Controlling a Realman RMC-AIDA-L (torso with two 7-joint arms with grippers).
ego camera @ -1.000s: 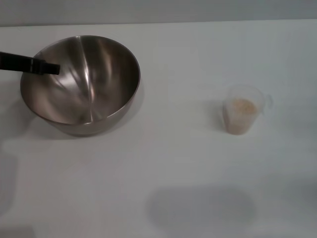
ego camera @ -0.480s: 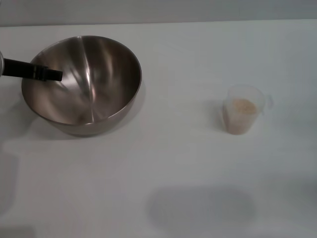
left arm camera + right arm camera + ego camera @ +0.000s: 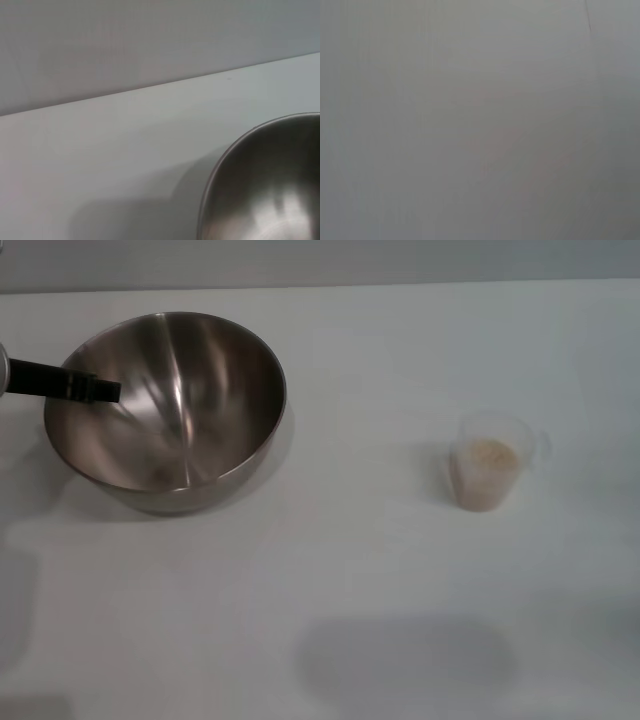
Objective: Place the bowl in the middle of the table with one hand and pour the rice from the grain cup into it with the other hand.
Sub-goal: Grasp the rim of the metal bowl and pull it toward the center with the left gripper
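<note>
The steel bowl (image 3: 165,400) stands on the white table (image 3: 350,570) at the far left of the head view. My left gripper (image 3: 98,390) reaches in from the left edge, and its black tip lies over the bowl's left rim, inside the bowl. The left wrist view shows the bowl's rim and inner wall (image 3: 270,185) close up. The clear grain cup (image 3: 490,460) stands upright on the right side of the table, holding rice (image 3: 490,455). It is far from both grippers. My right gripper is out of view, and its wrist view shows only a plain grey surface.
The table's far edge (image 3: 400,285) meets a grey wall behind the bowl. A soft shadow (image 3: 405,655) lies on the table near the front middle. Bare tabletop separates the bowl and the cup.
The bowl has shifted very slightly to the right. My left gripper's tip moved a little further into the bowl, then drew back to about where it was. The cup has not moved.
</note>
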